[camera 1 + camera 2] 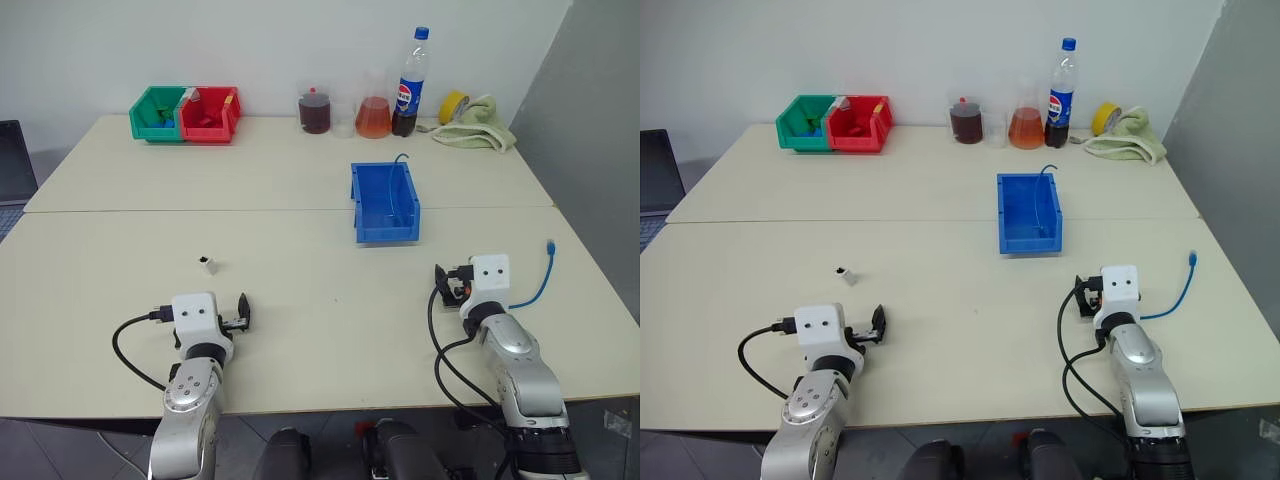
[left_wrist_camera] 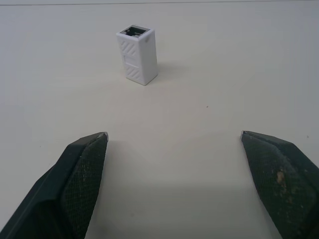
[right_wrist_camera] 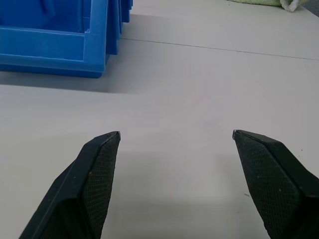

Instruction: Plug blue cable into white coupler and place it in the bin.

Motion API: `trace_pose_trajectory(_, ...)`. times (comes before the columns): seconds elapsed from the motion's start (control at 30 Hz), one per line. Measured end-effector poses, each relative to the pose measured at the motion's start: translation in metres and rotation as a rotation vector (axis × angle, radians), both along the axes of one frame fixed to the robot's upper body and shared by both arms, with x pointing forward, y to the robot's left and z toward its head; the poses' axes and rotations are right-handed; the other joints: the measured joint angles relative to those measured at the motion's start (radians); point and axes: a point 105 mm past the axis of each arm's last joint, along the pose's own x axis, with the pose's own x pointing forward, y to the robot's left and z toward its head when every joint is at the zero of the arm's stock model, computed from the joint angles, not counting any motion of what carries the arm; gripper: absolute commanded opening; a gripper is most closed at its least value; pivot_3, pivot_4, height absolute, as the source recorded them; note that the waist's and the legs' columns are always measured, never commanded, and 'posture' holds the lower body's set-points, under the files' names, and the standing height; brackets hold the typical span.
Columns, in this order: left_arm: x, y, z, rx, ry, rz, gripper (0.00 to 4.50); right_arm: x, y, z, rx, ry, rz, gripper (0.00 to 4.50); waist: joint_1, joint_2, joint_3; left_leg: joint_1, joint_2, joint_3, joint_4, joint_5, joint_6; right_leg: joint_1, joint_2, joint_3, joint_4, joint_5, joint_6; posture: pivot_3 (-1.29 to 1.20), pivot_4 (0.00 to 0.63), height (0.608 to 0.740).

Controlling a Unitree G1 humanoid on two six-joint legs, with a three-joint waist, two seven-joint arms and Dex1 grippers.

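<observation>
Both arms reach forward, low over the table [image 1: 300,290]; left gripper [image 2: 174,142] and right gripper [image 3: 175,137] are spread, empty.

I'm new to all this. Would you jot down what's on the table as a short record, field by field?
coupler: tiny white plastic coupler block, upright, ahead of left gripper, untouched
cable: thin light-blue cable, lying by the table's right edge, beside right gripper
bin: blue plastic storage bin, mid-table
left gripper: open, holding nothing
right gripper: open, holding nothing
far edge: green and red bins, bottle, flasks, tape, cloth
</observation>
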Motion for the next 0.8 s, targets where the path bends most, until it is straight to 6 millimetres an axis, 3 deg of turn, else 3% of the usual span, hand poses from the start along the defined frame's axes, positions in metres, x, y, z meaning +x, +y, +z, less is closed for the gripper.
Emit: trace_pose_trajectory(0.8, -0.0016, -0.0041, -0.0004, -0.002, 0.002, -0.014, 4.5, -0.0015, 0.0006, -0.0011, 0.005, 0.002, 0.0, 3.84, 0.0, 0.0, 0.0, 0.0, 0.0, 0.0, 0.0, 0.0, 0.0, 0.0, 0.0, 0.0, 0.0, 0.0, 0.0, 0.0, 0.15, 0.74)
